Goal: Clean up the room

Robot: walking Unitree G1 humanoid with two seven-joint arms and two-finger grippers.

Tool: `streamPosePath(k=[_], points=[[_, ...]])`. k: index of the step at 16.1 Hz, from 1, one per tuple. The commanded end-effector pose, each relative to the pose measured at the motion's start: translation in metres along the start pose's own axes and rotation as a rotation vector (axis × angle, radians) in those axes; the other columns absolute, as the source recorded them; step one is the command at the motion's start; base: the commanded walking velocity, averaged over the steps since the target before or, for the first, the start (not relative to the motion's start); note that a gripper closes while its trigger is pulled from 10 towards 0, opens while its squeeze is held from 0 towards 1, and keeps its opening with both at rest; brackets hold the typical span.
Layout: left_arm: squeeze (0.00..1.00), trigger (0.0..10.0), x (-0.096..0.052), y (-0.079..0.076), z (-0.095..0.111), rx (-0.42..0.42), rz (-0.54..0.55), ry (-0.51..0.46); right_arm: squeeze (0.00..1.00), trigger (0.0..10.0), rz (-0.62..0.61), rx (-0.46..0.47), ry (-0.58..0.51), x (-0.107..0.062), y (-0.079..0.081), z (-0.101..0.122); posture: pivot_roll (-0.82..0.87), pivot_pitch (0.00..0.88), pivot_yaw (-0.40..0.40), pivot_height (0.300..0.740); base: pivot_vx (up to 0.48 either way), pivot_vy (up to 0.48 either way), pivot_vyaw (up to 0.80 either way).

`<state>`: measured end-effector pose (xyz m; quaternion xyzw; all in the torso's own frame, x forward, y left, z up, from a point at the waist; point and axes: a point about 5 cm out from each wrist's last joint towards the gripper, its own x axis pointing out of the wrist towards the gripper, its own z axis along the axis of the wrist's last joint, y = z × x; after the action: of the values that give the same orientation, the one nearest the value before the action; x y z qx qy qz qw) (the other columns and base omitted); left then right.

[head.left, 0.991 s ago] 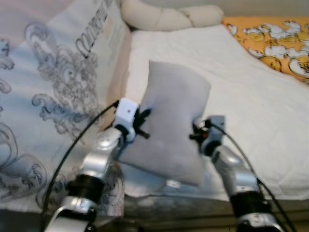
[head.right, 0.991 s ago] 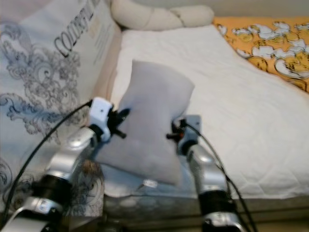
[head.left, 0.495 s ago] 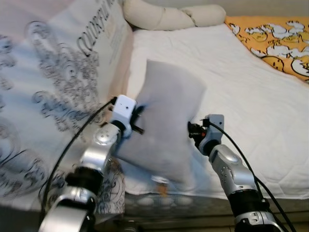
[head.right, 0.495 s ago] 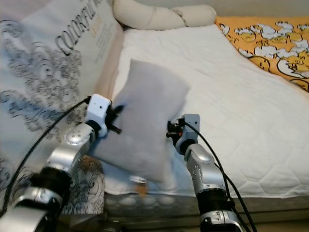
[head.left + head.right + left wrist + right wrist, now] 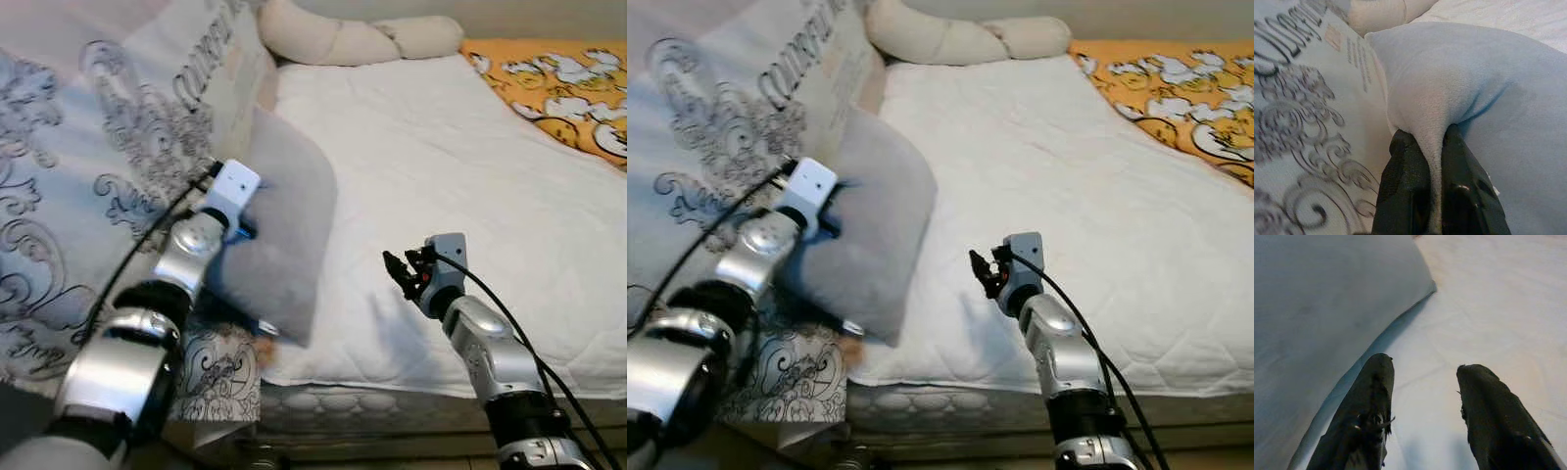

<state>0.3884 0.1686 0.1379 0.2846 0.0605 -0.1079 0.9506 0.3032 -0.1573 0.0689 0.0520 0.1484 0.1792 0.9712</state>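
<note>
One grey pillow (image 5: 279,230), seen from the left eye view, propped at the left edge of the white mattress (image 5: 460,186) and leaning against the large patterned cushion (image 5: 118,166) beside it. Long axis tilted, running from the mattress's near edge up and away toward the cream bolster (image 5: 358,37) at the head. Left gripper (image 5: 243,217) buried in the pillow's left flank, on the side facing the patterned cushion. Right gripper (image 5: 400,268) out over bare mattress, well apart from the pillow, with the pillow lying to its left.

Same layout from the right eye view: pillow (image 5: 872,230) pressed between the patterned cushion (image 5: 735,137) and the mattress, left gripper (image 5: 823,211) at its flank, right gripper (image 5: 980,271) clear of it, pointing across the sheet toward it. Orange printed blanket (image 5: 1176,93) far off on the mattress's right side, away from both arms.

From the left wrist view: fingers (image 5: 1405,196) pressed together on a ridge of the pillow's fabric (image 5: 1474,83), pinching it firmly, patterned cushion (image 5: 1308,107) just beside.

From the right wrist view: fingers (image 5: 1366,416) spread wide with nothing between them but sheet, pillow's edge (image 5: 1327,308) just beyond the left fingertip.

Judged from this: only the left arm carrying the pillow, so any further placing toward the head of the mattress turns on that arm, nearer by far; right arm needing to travel leftward to help.
</note>
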Motion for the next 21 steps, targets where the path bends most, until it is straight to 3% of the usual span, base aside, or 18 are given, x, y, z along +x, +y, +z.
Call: streamPosePath(k=[1,5,7,8,10,11,14,16,17,19,20,21], points=[[0.0,10.0,0.003,0.02,0.015,0.073,0.061,-0.047,1.0,10.0,0.089,-0.016,-0.031,-0.002,0.009,0.006,0.08,0.0,0.084,0.74,0.0,0.0,0.0],[0.0,10.0,0.002,0.033,0.006,0.199,0.084,0.05,1.0,10.0,0.411,-0.045,-0.025,-0.027,0.03,0.005,0.07,0.0,0.094,0.74,0.0,0.0,0.0],[0.0,10.0,0.0,0.035,-0.002,0.267,0.082,0.096,1.0,10.0,0.484,-0.053,-0.02,-0.036,0.03,0.006,0.08,0.0,0.092,0.74,0.0,0.0,0.0],[0.0,10.0,0.0,0.034,-0.003,0.254,0.068,0.104,1.0,10.0,0.482,-0.058,-0.017,-0.036,0.029,0.006,0.08,0.0,0.091,0.74,0.0,0.0,0.0],[0.31,10.0,-0.001,0.031,-0.007,0.22,0.035,0.121,1.0,10.0,0.481,-0.062,-0.013,-0.036,0.026,0.007,0.08,0.0,0.088,0.74,0.0,0.0,0.0],[1.0,10.0,-0.001,0.033,-0.007,0.206,0.044,0.12,1.0,10.0,0.488,-0.063,-0.012,-0.036,0.026,0.007,0.09,0.0,0.086,0.74,0.0,0.0,0.0],[1.0,10.0,-0.005,0.045,-0.004,0.064,0.063,0.053,1.0,10.0,0.476,-0.09,-0.041,-0.035,0.024,0.012,0.09,0.0,0.085,0.74,0.0,0.0,0.0],[1.0,10.0,-0.01,0.056,-0.002,-0.089,0.104,-0.025,1.0,10.0,0.443,-0.076,-0.103,-0.034,0.023,0.014,0.08,0.0,0.087,0.74,0.0,0.0,0.0],[1.0,10.0,-0.017,0.056,0.008,-0.309,0.073,-0.19,1.0,10.0,0.429,-0.003,-0.181,-0.039,0.022,0.023,0.1,0.0,0.06,0.74,0.0,0.0,0.0],[1.0,10.0,-0.028,0.045,0.015,-0.425,0.013,-0.322,1.0,10.0,0.447,0.078,-0.232,-0.043,0.022,0.029,0.11,0.0,0.04,0.74,0.0,0.0,0.0],[1.0,10.0,-0.031,0.042,0.015,-0.451,0.016,-0.341,1.0,10.0,0.446,0.084,-0.239,-0.043,0.022,0.029,0.11,0.0,0.04,0.74,0.0,0.0,0.0],[1.0,10.0,-0.044,0.023,0.007,-0.462,0.009,-0.342,1.0,10.0,0.349,0.033,-0.228,-0.039,0.018,0.027,0.11,0.0,0.041,0.74,0.0,0.0,0.0]])
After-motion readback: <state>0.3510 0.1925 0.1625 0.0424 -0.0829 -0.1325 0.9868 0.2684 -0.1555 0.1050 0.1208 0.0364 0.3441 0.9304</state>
